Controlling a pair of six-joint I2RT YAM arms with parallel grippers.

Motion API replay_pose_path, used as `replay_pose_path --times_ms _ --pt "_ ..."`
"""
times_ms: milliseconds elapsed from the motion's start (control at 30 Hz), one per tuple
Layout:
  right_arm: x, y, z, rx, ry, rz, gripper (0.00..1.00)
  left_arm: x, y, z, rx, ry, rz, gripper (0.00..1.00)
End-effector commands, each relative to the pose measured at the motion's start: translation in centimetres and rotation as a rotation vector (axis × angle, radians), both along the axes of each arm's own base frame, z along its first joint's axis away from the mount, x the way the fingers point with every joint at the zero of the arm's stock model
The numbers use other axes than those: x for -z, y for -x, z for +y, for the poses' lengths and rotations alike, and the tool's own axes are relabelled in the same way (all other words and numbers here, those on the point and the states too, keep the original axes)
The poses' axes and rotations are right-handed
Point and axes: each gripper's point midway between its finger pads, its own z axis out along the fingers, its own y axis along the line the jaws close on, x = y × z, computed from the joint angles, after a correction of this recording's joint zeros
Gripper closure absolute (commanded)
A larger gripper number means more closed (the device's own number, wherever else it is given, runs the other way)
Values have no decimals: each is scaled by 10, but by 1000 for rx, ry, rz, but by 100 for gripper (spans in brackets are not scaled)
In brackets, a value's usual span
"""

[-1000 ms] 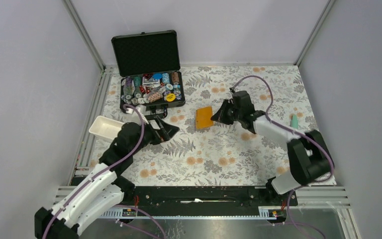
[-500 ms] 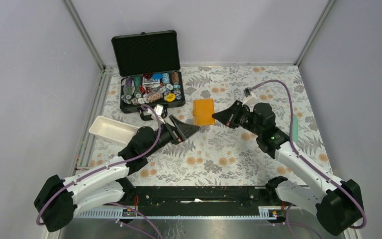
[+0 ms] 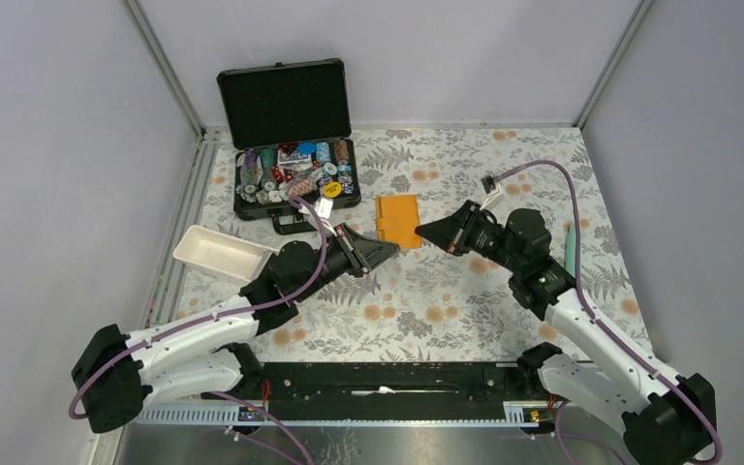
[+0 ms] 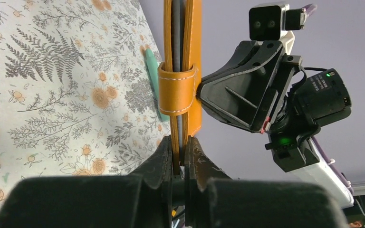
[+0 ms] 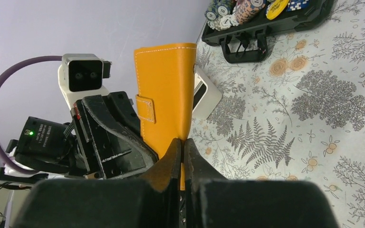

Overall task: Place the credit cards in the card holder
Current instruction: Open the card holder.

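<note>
The card holder (image 3: pixel 397 220), an orange wallet folded closed with its tab (image 4: pixel 177 90) wrapped round the edge, hangs above the floral table between my two arms. My left gripper (image 3: pixel 388 251) is shut on its near left edge; in the left wrist view the fingers (image 4: pixel 164 152) pinch the orange covers (image 4: pixel 192 57). My right gripper (image 3: pixel 422 231) is shut on the card holder's right edge, its closed tips (image 5: pixel 182 142) clamping the orange cover (image 5: pixel 166 90). No credit cards show in any view.
An open black case (image 3: pixel 295 179) of poker chips stands at the back left. A white tray (image 3: pixel 218 252) lies left of my left arm. A teal pen-like object (image 3: pixel 572 247) lies at the right. Frame rails run along the table's edges.
My left gripper has reached right to the card holder and closed on its edge. The right arm swung round with the card holder in its grip.
</note>
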Motion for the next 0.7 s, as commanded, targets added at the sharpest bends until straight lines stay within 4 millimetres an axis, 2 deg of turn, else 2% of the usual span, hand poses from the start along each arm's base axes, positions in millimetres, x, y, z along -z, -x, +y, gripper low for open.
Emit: replay_pose_path --times_ms 0,67,100,200,233,300,367,400,433,500,567,667 --pt "-5 16 5 -69 -9 -1 100 -33 -1 -4 -43 10 -68 100" --pt "2 16 2 -58 31 18 100 -22 1 -1 -66 -65 -67 100" --pt "6 15 -1 -46 55 28 94 -18 1 2 -84 -105 -66 100" --pt "19 12 -14 17 145 54 48 4 1 17 -157 -288 -70 100" --pt "24 12 -19 42 176 68 39 13 3 23 -179 -366 -70 100" --pt "34 9 -32 107 230 104 30 33 7 34 -219 -525 -65 100" --pt "38 11 -36 129 245 146 29 50 12 41 -240 -688 -61 100" --pt "41 12 -37 138 241 175 29 51 16 39 -246 -749 -56 100" --pt "44 13 -37 145 236 202 29 64 20 42 -250 -834 -48 100" --pt "48 14 -36 152 222 242 29 69 28 35 -263 -935 -74 100" --pt "49 16 -36 166 205 266 29 84 33 26 -263 -1014 -93 100" --pt "44 21 -34 166 156 283 28 96 37 17 -248 -1018 -68 100"
